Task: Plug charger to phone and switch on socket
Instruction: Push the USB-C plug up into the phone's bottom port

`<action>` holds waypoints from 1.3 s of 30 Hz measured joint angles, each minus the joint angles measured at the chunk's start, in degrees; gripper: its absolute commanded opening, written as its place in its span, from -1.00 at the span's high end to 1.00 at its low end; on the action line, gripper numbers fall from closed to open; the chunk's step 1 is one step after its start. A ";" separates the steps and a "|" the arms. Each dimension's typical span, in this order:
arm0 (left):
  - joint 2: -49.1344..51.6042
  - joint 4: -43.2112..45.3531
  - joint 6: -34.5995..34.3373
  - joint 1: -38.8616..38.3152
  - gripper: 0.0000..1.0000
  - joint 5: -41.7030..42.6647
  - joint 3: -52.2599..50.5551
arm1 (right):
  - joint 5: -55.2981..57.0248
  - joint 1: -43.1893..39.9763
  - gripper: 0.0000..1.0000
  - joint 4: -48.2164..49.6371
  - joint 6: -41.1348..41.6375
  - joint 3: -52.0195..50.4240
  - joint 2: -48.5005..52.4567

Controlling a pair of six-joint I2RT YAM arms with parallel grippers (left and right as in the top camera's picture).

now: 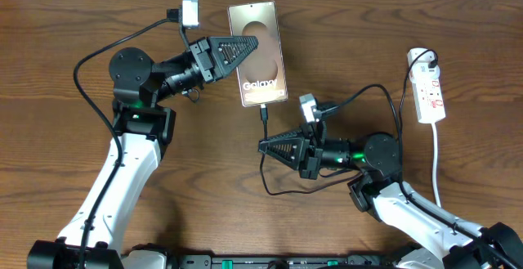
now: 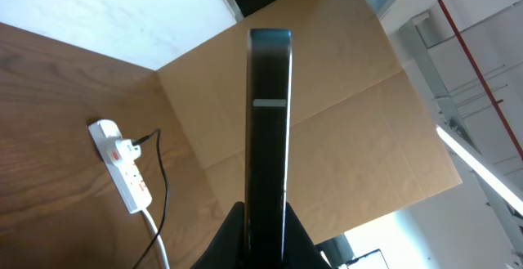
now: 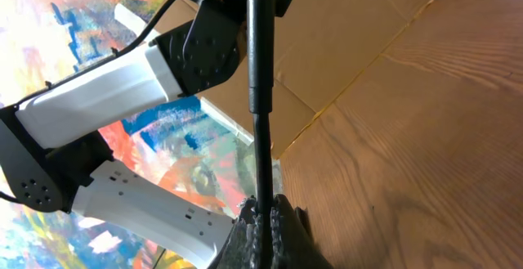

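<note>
L fingers (image 1: 235, 55) clamped on phone (image 1: 260, 65) side edge. R fingers (image 1: 268, 147) pinched on charger (image 1: 264, 123) cable; tip just to their side, at phone's bottom edge, in line w/ phone's long axis; seating can't be told. Socket (image 1: 429, 85) well behind R fingers, about as far from them as from L fingers.

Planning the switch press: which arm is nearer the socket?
Right. The right gripper holds the charger mid-table, its arm beside the socket; the left gripper clamps the phone, farther left.
</note>
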 measured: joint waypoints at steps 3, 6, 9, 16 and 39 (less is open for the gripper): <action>0.00 0.00 0.00 0.00 0.86 0.02 0.00 | -0.07 -0.02 0.98 -0.02 0.33 0.00 0.00; 0.00 0.00 -0.02 0.02 0.85 0.00 0.00 | -0.09 -0.02 0.98 -0.02 0.35 0.00 0.00; 0.00 0.00 0.00 0.00 0.86 0.02 0.00 | -0.09 -0.02 0.98 -0.07 0.35 0.00 0.00; 0.00 0.00 0.00 0.00 0.86 0.00 0.00 | -0.50 -0.48 0.98 -0.24 0.61 0.00 0.00; 0.00 0.04 0.17 0.02 0.85 -0.22 0.00 | -1.31 -2.45 0.98 -0.92 0.79 0.00 0.00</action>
